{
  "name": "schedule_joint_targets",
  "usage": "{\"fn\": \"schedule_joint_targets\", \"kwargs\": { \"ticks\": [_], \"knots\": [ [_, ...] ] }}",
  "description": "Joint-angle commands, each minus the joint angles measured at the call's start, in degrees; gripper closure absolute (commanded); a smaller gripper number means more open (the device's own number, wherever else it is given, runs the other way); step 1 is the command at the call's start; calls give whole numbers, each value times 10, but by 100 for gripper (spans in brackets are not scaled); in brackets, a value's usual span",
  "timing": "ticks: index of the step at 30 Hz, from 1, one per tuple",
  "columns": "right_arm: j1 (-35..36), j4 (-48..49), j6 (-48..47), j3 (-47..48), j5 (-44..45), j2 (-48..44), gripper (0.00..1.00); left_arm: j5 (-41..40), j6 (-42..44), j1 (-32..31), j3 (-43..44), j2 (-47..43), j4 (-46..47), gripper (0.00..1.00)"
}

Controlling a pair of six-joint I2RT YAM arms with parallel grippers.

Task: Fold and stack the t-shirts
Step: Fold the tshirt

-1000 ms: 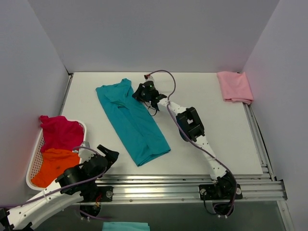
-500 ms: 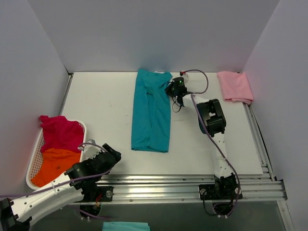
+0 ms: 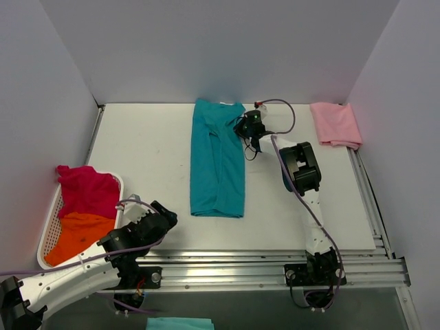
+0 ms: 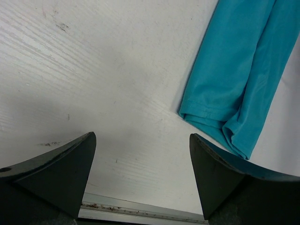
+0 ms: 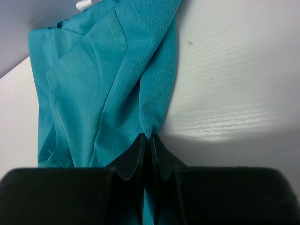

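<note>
The teal t-shirt (image 3: 216,158) lies as a long folded strip on the white table, running from the back edge toward the front. My right gripper (image 3: 245,130) is shut on its right edge near the top; the right wrist view shows the teal fabric (image 5: 103,79) pinched between the closed fingertips. The teal shirt's lower end shows in the left wrist view (image 4: 234,89). My left gripper (image 3: 161,218) is open and empty at the front left, apart from the shirt. A folded pale pink t-shirt (image 3: 335,124) lies at the back right. The magenta-red t-shirt (image 3: 86,189) and orange t-shirt (image 3: 79,237) sit in the basket.
The white plastic basket (image 3: 48,230) stands at the left front edge. Grey walls close in the back and both sides. A metal rail (image 3: 275,265) runs along the table's near edge.
My right gripper swung the teal shirt from a diagonal lie to a straight strip farther right, and has now shifted slightly left. My left gripper edged a little to the right.
</note>
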Motion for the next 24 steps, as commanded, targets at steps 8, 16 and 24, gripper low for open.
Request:
{"fn": "schedule_joint_targets", "kwargs": {
  "ticks": [8, 16, 24],
  "knots": [
    [20, -46, -35, -14, 0, -37, 8, -53, 59, -3, 9, 50, 150, 7],
    [15, -47, -44, -244, 190, -257, 6, -39, 205, 11, 16, 146, 317, 5],
    [37, 9, 35, -582, 212, -495, 8, 60, 233, 47, -1, 251, 447, 4]
  ]
}}
